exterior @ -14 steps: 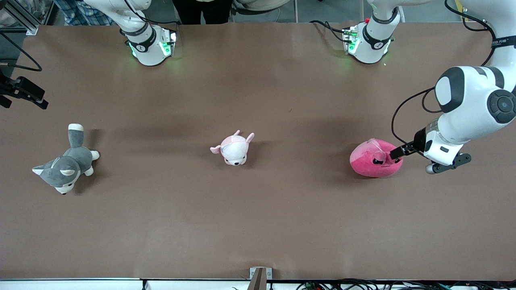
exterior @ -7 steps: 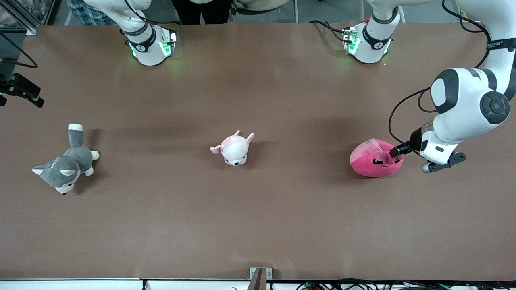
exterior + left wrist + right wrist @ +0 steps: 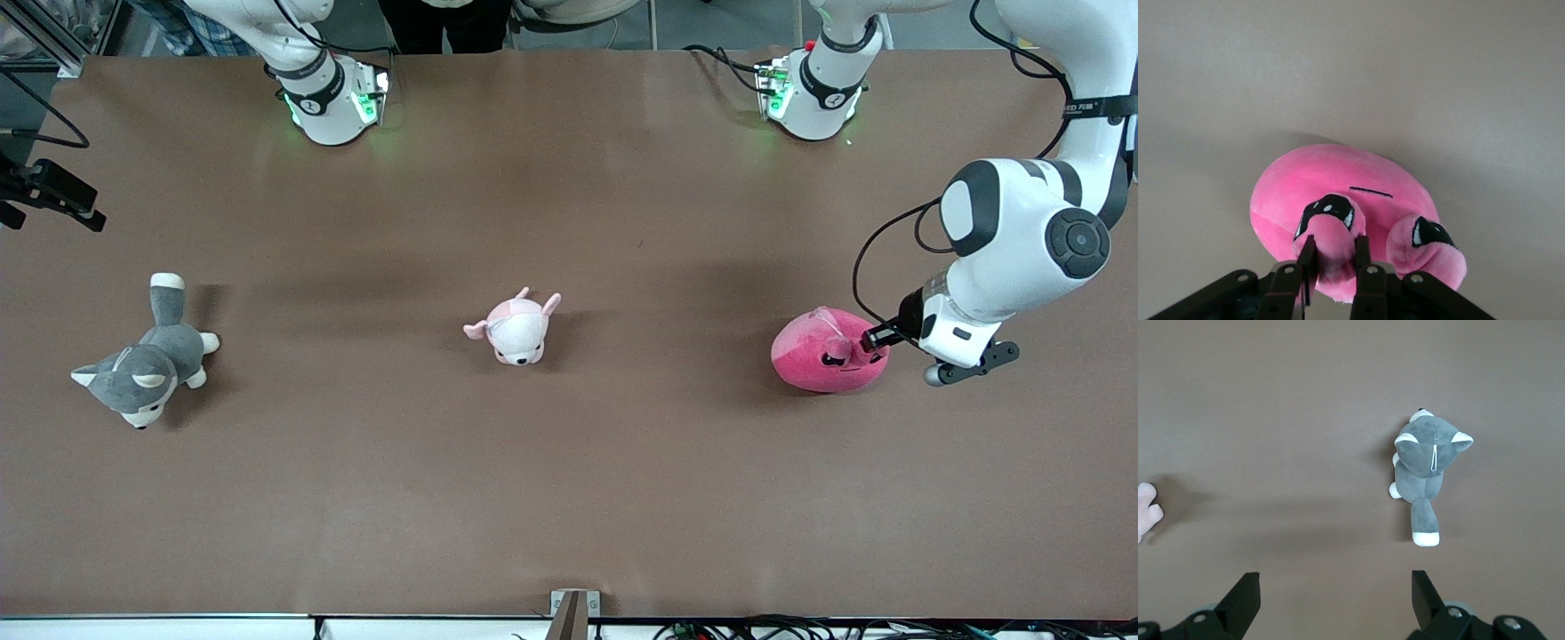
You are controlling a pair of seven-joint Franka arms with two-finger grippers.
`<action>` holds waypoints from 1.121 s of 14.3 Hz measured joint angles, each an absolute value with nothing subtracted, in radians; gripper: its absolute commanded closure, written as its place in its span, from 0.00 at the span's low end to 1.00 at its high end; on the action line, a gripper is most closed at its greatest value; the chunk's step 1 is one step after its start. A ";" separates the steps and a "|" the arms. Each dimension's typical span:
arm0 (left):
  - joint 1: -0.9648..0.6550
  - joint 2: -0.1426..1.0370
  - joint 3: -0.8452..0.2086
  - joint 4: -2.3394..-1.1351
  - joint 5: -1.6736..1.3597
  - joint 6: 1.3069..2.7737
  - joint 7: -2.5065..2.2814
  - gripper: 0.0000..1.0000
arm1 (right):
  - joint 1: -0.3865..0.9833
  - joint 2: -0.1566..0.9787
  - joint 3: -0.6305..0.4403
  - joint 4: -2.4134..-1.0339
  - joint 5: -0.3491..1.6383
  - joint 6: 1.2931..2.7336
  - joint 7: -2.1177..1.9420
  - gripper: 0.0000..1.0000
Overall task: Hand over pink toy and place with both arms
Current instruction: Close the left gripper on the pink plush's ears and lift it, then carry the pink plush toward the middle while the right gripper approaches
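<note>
Pinching one raised eye bump of the pink toy (image 3: 1338,220), the left gripper (image 3: 1333,267) showed its grip in the front and left wrist views, while the right gripper (image 3: 1331,597), seen in the front and right wrist views, waited spread wide above the grey husky plush (image 3: 1426,470).

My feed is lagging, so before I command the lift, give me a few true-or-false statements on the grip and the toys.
1. The left gripper pinches a raised bump on the rounded hot-pink plush toy. True.
2. The pink toy hangs in the air. False: it sits on the brown table.
3. The right gripper is open over the grey-and-white husky plush. True.
4. The pale pink-and-white animal plush touches the pink toy. False: they lie well apart.
</note>
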State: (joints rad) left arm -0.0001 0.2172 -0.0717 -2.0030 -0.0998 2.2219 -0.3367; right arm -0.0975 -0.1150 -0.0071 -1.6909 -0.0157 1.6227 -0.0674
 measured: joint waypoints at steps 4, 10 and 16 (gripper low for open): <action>-0.002 0.210 -0.086 -1.999 -0.100 2.225 -0.337 1.00 | -0.097 -0.115 -0.006 -1.687 -0.016 1.627 -0.068 0.00; -0.003 0.135 -0.172 -1.966 -0.115 2.118 -0.413 1.00 | -0.092 -0.115 -0.004 -1.672 -0.015 1.634 -0.068 0.00; -0.007 0.110 -0.285 -1.778 -0.205 1.909 -0.526 1.00 | -0.092 -0.107 -0.006 -1.681 -0.015 1.625 -0.068 0.00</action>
State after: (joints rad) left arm -0.0068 0.1102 -0.2850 -1.7784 -0.2048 1.9090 -0.5257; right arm -0.0916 -0.1074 -0.0057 -1.6806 -0.0146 1.6254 -0.0678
